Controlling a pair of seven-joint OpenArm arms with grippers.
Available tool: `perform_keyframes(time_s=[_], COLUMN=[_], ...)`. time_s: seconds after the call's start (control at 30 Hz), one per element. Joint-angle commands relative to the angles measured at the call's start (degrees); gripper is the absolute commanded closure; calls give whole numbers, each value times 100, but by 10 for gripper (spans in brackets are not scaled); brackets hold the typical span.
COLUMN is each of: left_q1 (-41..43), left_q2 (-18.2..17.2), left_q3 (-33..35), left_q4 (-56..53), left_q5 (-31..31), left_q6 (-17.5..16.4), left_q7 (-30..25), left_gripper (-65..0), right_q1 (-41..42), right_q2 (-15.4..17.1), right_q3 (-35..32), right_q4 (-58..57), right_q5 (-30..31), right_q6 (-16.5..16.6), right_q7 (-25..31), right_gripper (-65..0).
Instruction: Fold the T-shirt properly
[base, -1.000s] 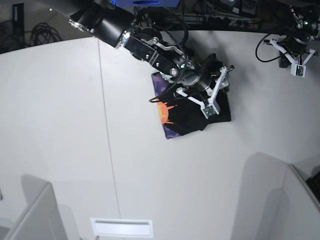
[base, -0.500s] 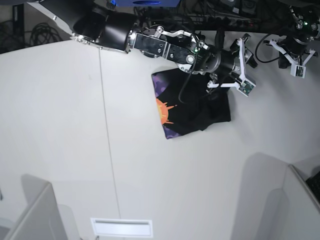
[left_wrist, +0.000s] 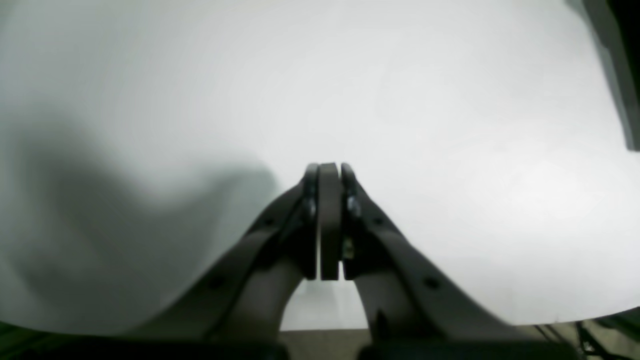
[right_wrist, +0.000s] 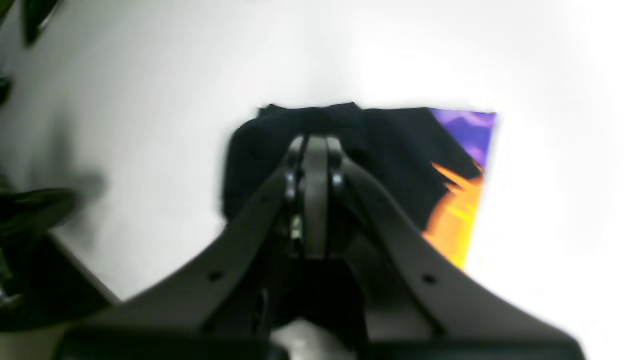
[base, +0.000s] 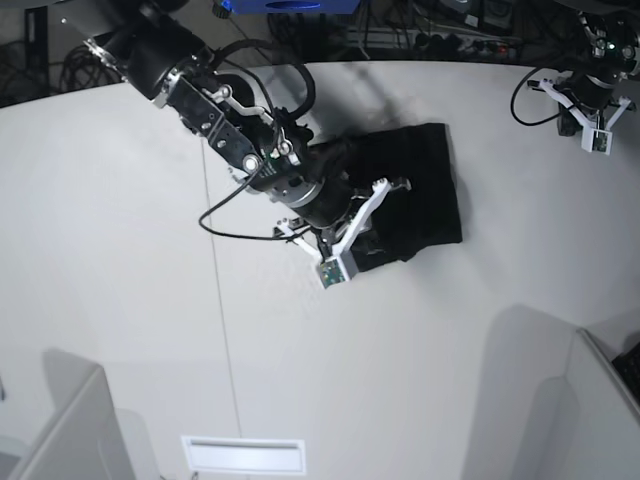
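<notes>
Both grippers clenched empty | right gripper (right_wrist: 316, 150) over T-shirt (base: 425, 185) — left gripper (left_wrist: 328, 172) over bare table (base: 120, 250)

The right gripper (right_wrist: 316, 150) is seen with jaws pressed together above the folded T-shirt (right_wrist: 395, 150), whose purple and orange print lies to its right.

One T-shirt (base: 425, 190) lies on one table (base: 120, 250), with two claws: left (left_wrist: 329, 172), right (right_wrist: 315, 145).
</notes>
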Motion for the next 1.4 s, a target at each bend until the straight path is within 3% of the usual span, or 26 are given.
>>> perform_keyframes(time_s=[0.0,0.27,0.43,0.67,0.8,0.87,0.93,1.23,1.37], left_q1=[39,57,136,127,100,92,83,92,83], left_q2=[-72,-64,-64,-81,-90,-99,-116,-81,-81], left_q3=[-50,-50,-50,-50,-50,-50,-50,-50,-50], left_q4=[129,138,138,138,138,102,85,138,190], left_q5=[-69,-69,-69,-69,-69,-69,-69,-69,-69], left_q6=[-17,-17,-25,-25,-25,-25,-25,-25,-25], left_q7=[-81,-81,-81,-81,-81,-81,-81,-81,-81], left_gripper=[0,0,0,0,0,0,0,0,0], right_q1=[163,638,673,682,866,1016,1112,1077,1086], right_q2=[-98,-696,-942,-1504,-1645,-1636,-1610,-546,-344], right_q3=[15,6,-47,-1040,-1629,-2069,-2104,-706,-425], right_q4=[-134,-1760,-1866,-1918,-1804,-1540,-1277,-1048,-1241], right_q5=[29,3,3,3,47,47,12,12,12], right_q6=[30,38,38,30,30,30,-6,-14,21], right_q7=[111,129,76,111,129,129,67,-355,-355], right_gripper=[0,0,0,0,0,0,0,0,0])
